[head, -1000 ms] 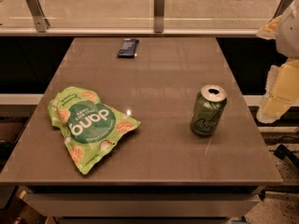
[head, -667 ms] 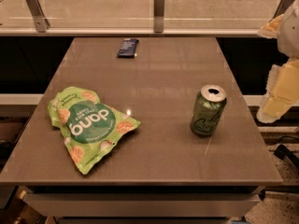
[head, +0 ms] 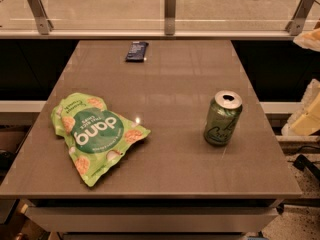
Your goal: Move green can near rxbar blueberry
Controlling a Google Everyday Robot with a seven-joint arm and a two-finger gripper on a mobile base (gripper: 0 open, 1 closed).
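Three things are sitting apart on the table (head: pixel 165 84): green can (head: pixel 222 118), rxbar blueberry (head: pixel 136 51), green snack bag (head: pixel 97 134). Off the right edge the gripper (head: pixel 306 120) is hanging; it is open.

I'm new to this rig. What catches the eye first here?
The big green snack bag lies on the table, front left. The green can stands upright at right, the dark bar lies at the far edge, and the gripper is off the table at the right frame edge.
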